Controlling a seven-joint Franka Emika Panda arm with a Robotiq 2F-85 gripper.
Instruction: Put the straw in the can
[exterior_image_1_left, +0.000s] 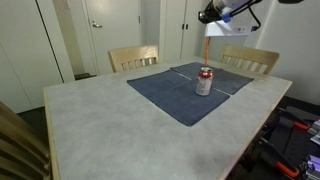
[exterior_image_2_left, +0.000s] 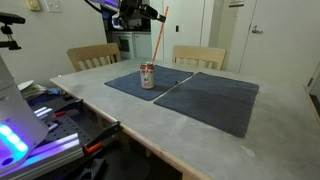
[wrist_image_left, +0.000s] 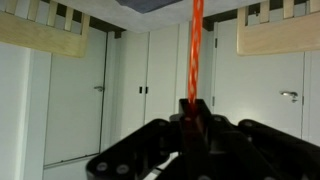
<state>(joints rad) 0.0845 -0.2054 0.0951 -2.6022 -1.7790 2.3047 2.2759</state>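
The silver can (exterior_image_1_left: 204, 82) with a red band stands upright on the blue mat (exterior_image_1_left: 170, 95); it also shows in an exterior view (exterior_image_2_left: 147, 76). My gripper (exterior_image_1_left: 212, 15) is high above the table, shut on the red straw (exterior_image_1_left: 206, 45). The straw hangs from the jaws down toward the can, and its lower end is over the can's top. In an exterior view the gripper (exterior_image_2_left: 140, 12) holds the straw (exterior_image_2_left: 160, 35) tilted. In the wrist view the straw (wrist_image_left: 196, 45) sticks out from between the shut fingers (wrist_image_left: 193, 110). The can is out of the wrist view.
A second blue mat (exterior_image_2_left: 210, 100) lies beside the first on the grey table (exterior_image_1_left: 100, 130). Two wooden chairs (exterior_image_1_left: 133, 57) (exterior_image_1_left: 250, 58) stand at the table's far edge. White doors and walls are behind. Equipment sits off the table's side (exterior_image_2_left: 40, 110).
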